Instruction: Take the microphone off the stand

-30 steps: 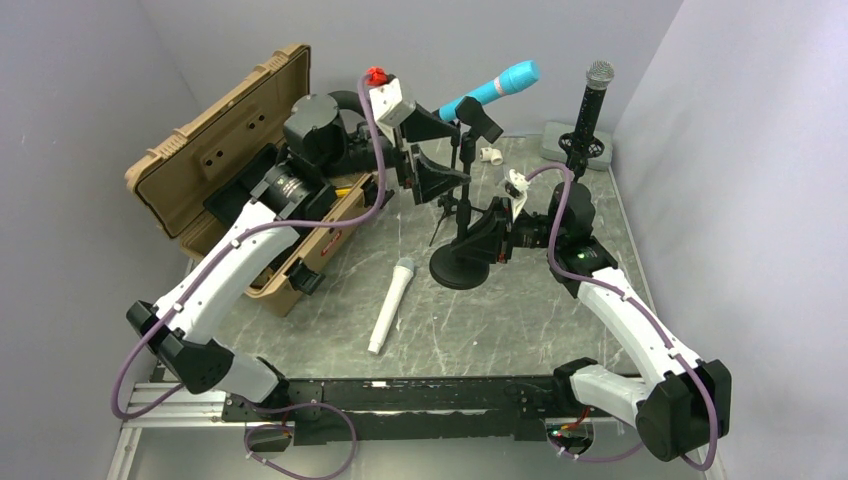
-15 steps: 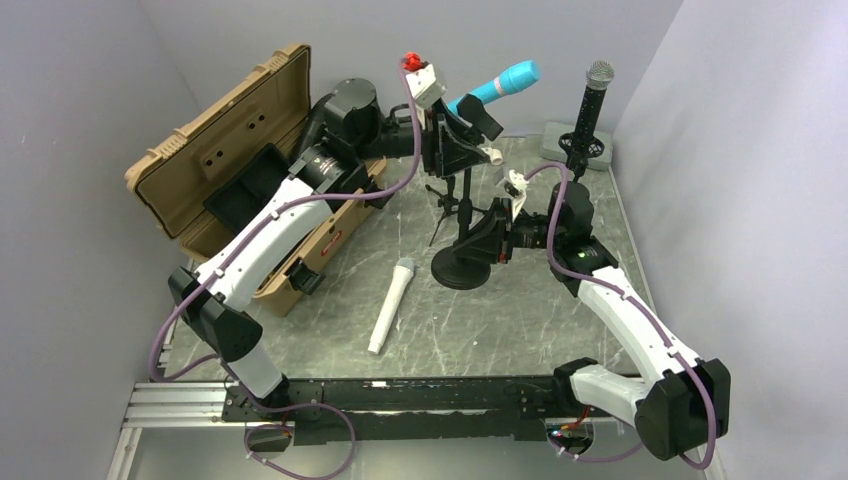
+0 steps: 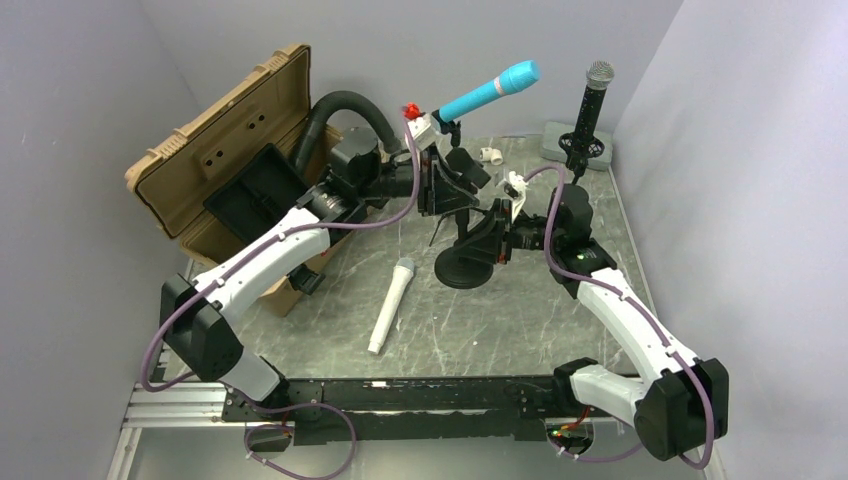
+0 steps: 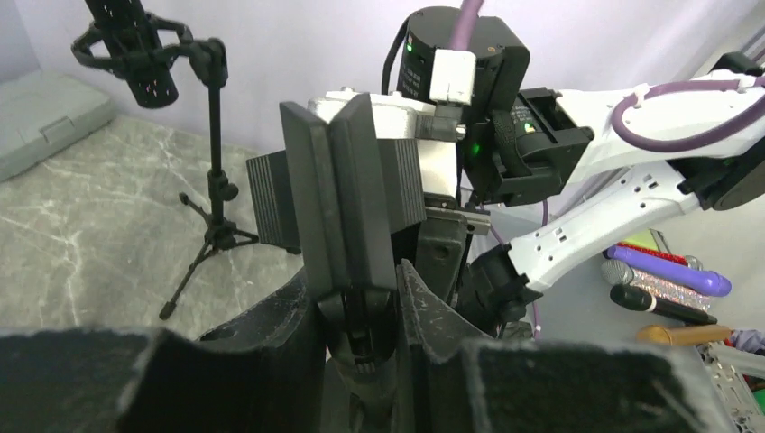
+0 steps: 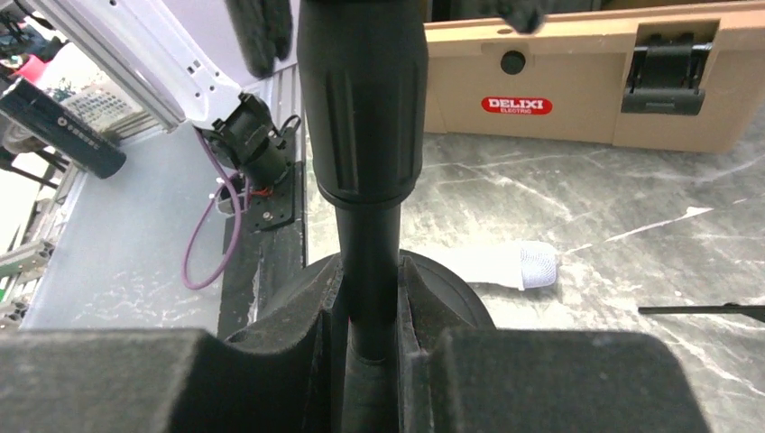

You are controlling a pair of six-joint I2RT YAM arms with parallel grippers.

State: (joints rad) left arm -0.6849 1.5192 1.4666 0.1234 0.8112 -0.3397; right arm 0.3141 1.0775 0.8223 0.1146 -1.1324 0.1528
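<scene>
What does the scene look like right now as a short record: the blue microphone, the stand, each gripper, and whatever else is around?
blue microphone: up on a separate stand behind, tilted upward, not yet removed
stand: upright, round base on the table
right gripper: shut on the stand's pole, low down
left gripper: fingers either side of a black part higher on the stand; firm grip unclear
white microphone: lying loose in front of the stand
black microphone: upright, back right
tan case: open, left side
</scene>
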